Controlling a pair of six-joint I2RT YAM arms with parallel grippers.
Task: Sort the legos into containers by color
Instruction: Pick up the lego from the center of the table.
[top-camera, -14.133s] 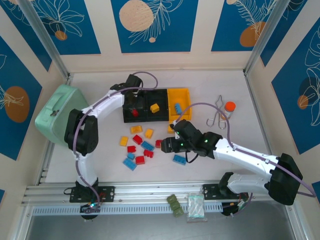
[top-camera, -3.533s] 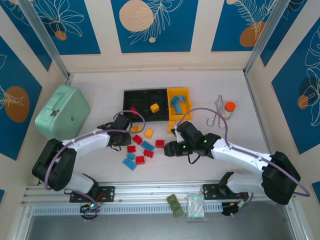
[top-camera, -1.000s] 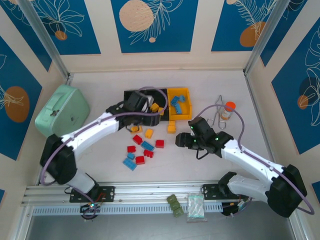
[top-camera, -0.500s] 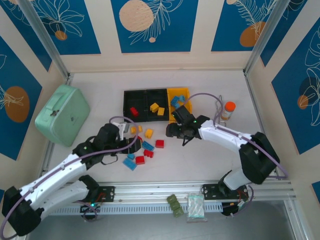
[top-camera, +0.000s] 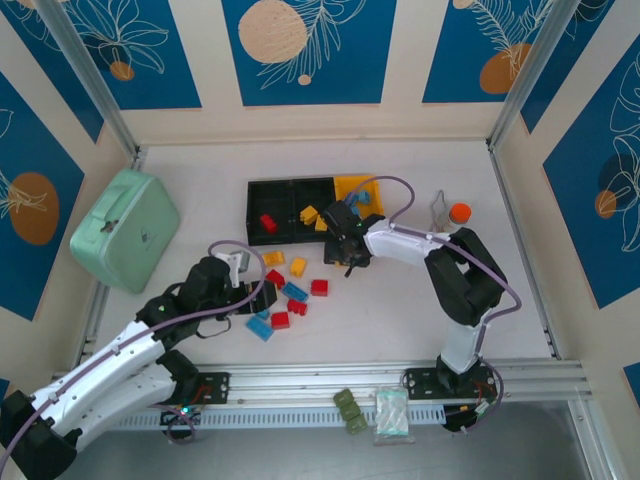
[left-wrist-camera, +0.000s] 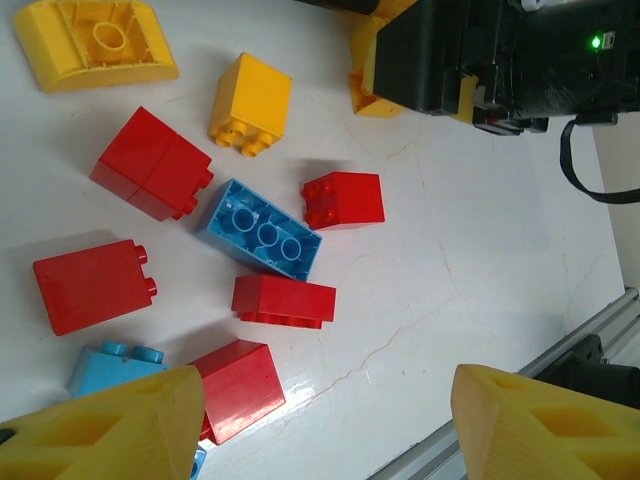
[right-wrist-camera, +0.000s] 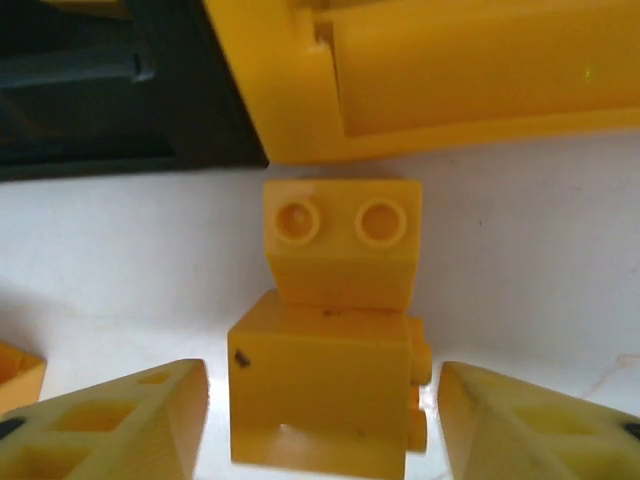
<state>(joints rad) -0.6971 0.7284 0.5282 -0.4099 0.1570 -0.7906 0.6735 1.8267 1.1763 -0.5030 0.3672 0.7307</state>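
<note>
Right tool (right-wrist-camera: 322, 415) now straddles yellow lego (right-wrist-camera: 335, 330) lying lengthwise toward yellow bin (right-wrist-camera: 450, 70).

The left arm is folded back sharply at the elbow, and the left hand (top-camera: 258, 293) has its fingers spread wide. The right arm doubles back sharply at the elbow, with the right hand (top-camera: 345, 246) tipped downward, fingers parted.

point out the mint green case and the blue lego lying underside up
mint green case (top-camera: 125, 228): top external view, middle of lid
blue lego (left-wrist-camera: 262, 230): left wrist view, its hollow underside
</note>
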